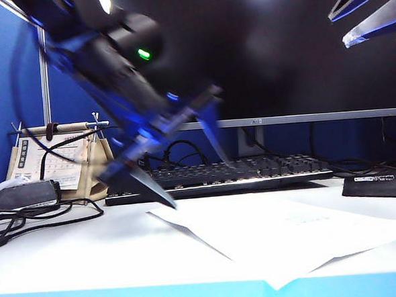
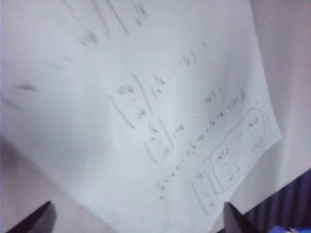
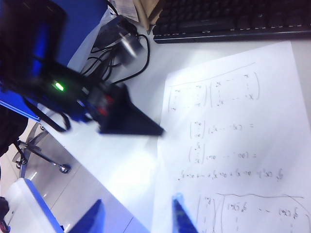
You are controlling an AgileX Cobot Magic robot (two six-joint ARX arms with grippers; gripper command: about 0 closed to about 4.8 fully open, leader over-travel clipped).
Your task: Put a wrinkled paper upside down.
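Wrinkled paper (image 1: 290,234) lies flat — left gripper (image 1: 185,163) and right gripper (image 3: 138,216) spread above.

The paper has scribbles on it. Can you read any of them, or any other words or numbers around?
Wrinkled paper: handwritten maths in brackets, too blurred to read.
Calendar card: print too small to read.
Monitor: logo on the bottom edge too small to read.
Black pad: white label unreadable.
Keyboard: key letters not legible.
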